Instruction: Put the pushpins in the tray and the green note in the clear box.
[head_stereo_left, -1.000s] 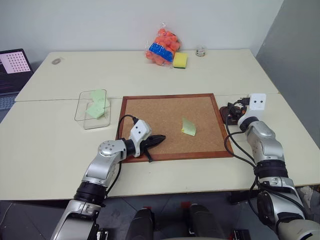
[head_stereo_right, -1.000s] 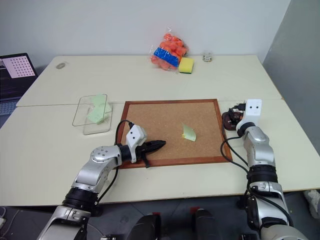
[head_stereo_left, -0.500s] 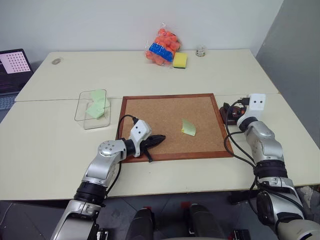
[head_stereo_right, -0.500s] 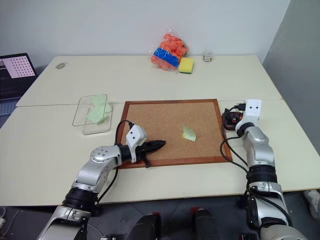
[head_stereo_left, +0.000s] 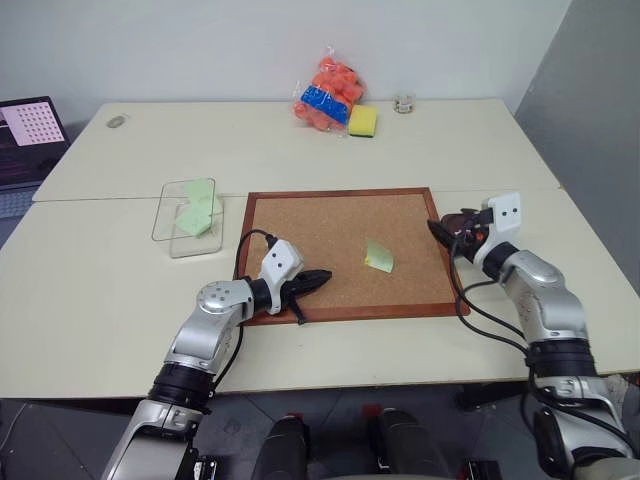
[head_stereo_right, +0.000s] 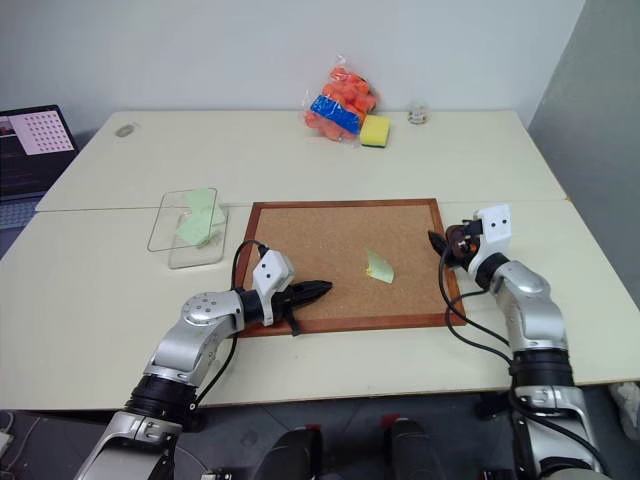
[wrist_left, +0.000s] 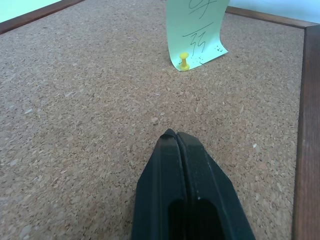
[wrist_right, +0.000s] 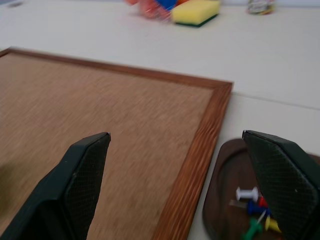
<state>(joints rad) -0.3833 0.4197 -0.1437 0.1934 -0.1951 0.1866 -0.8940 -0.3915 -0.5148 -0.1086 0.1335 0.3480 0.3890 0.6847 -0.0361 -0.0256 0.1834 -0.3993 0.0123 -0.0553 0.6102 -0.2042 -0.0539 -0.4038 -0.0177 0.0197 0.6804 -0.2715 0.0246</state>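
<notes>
One yellow pushpin (wrist_left: 184, 61) still fastens a pale green note (head_stereo_left: 378, 255) to the corkboard (head_stereo_left: 320, 245), right of the board's middle. Several more pushpins (wrist_right: 254, 209), white, red, blue, green and yellow, already lie in the dark brown tray (wrist_right: 226, 200), which sits just beside the board's right frame. The clear box (head_stereo_left: 187, 217) stands off the board's left edge and holds green paper.

The step in hand appears to be pulling this last pin. The right gripper (head_stereo_left: 446, 235) hovers over the board's right frame beside the tray, its two fingers spread wide and holding nothing. To do it well, it should probably come down over the pin's small plastic head, close on the waist of the head and draw straight out, so the thin paper does not tear or slide. The left gripper (head_stereo_left: 318, 277), fingers pressed together and empty, rests low over the board's near-left part, pointed at the note; it could take the paper once freed.

Cork is grainy and soft, framed in reddish wood. The note is thin, curled, with handwriting. The tray is a smooth, shallow, rounded dish; the box has low transparent walls.
</notes>
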